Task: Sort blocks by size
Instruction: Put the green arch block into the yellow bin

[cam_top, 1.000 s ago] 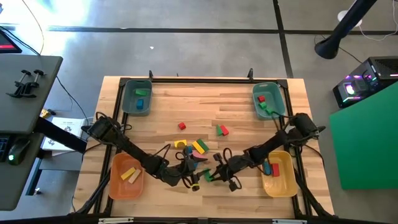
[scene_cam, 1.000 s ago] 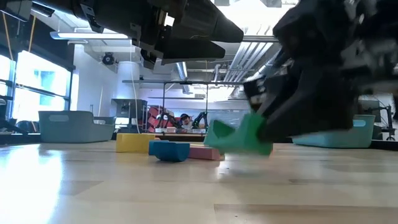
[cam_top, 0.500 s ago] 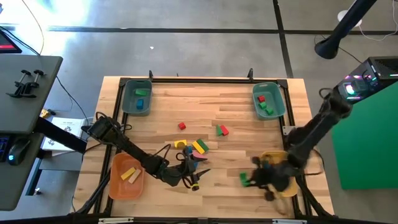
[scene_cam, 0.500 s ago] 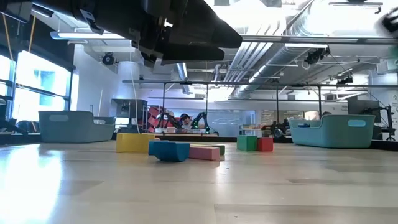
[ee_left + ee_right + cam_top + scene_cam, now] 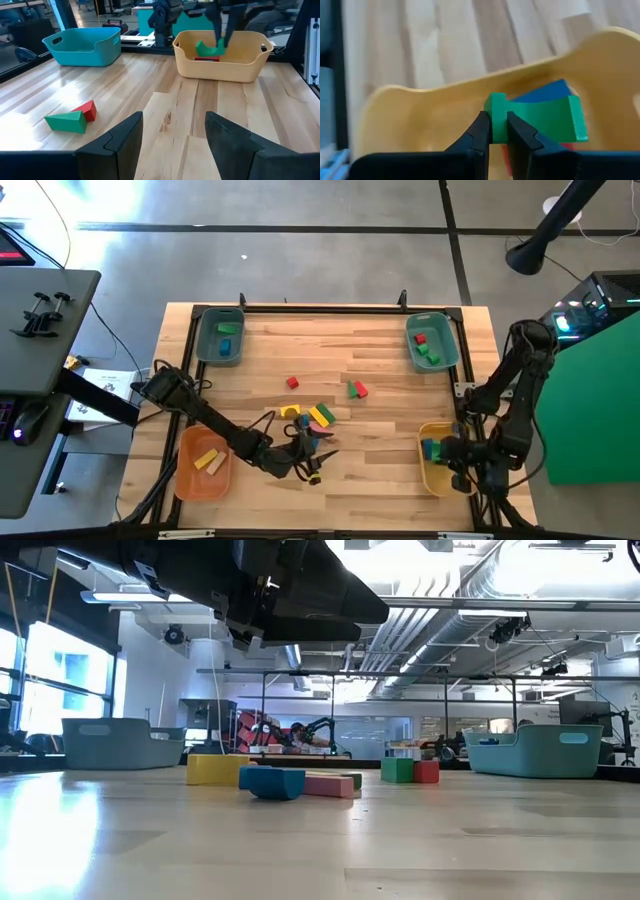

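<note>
Bins number four on the bench (image 5: pixel 380 360): two teal ones at the far corners and, at the near corners, an orange bin (image 5: pixel 203 462) and a yellow bin (image 5: pixel 446 459). The right gripper (image 5: pixel 499 131) is held over the yellow bin, its fingers (image 5: pixel 479 134) clamped on one leg of a green arch block (image 5: pixel 540 119); a blue block (image 5: pixel 547 92) and a red one are seen beneath it in that bin. The left gripper (image 5: pixel 305 456) is positioned low over the bench at about 6 o'clock from the centre cluster, its fingers (image 5: pixel 120 142) half open with nothing between them.

Loose blocks on the bench can be counted in three groups: one red cube (image 5: pixel 292 383) alone, a green and red pair (image 5: pixel 356 389) at its 3 o'clock, and a touching cluster (image 5: pixel 314 417) of yellow, green, pink and blue pieces (the exact count there cannot be told). Two blocks lie in the left teal bin (image 5: pixel 221 337), three in the right teal bin (image 5: pixel 431 343), and two pale bars in the orange bin.
</note>
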Controlling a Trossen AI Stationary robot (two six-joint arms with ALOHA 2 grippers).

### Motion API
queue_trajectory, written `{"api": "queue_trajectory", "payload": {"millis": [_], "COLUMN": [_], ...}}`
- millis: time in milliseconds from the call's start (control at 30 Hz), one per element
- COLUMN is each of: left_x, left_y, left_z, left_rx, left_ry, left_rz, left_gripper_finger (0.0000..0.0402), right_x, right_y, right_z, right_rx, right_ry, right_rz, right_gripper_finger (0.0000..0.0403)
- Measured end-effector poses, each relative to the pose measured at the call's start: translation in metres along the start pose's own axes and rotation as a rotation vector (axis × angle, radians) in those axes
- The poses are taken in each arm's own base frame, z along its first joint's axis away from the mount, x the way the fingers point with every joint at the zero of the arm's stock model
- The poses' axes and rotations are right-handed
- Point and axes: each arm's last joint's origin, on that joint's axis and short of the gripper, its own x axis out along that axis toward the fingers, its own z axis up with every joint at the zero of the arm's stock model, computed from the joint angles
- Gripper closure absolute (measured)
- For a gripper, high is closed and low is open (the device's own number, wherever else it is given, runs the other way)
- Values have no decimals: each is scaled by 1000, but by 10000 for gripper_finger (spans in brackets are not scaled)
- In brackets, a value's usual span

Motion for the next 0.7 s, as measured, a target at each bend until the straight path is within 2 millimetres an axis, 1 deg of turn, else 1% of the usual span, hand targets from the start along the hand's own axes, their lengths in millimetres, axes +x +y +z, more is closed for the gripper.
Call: {"api": "queue_trajectory", "payload": {"millis": [133,267,333,433,500,633,700], "left_x": [0,0,0,0,0,0,0], "left_y": [0,0,0,0,0,0,0], "left_z": [0,0,0,0,0,0,0], "left_rx": [-2,-3,-7,-17,-19,-19,-19], "left_ry": [0,0,0,0,0,0,0], "left_rz": [-2,-2,-2,-2,-2,-2,-2], "left_gripper_finger": [202,202,202,202,202,202,202], "right_x": [0,1,2,5,6,5,4], "right_y": [-4,-4,-3,-2,-4,-10,-11], "right_z": [-2,-3,-5,-9,-11,-12,-12], "right_rx": [7,4,2,16,60,197,216], "right_ry": [11,39,79,160,207,235,250], "right_rz": [-41,-50,-55,-69,-100,-176,-188], "right_gripper_finger": [369,339,325,315,313,311,310]}}
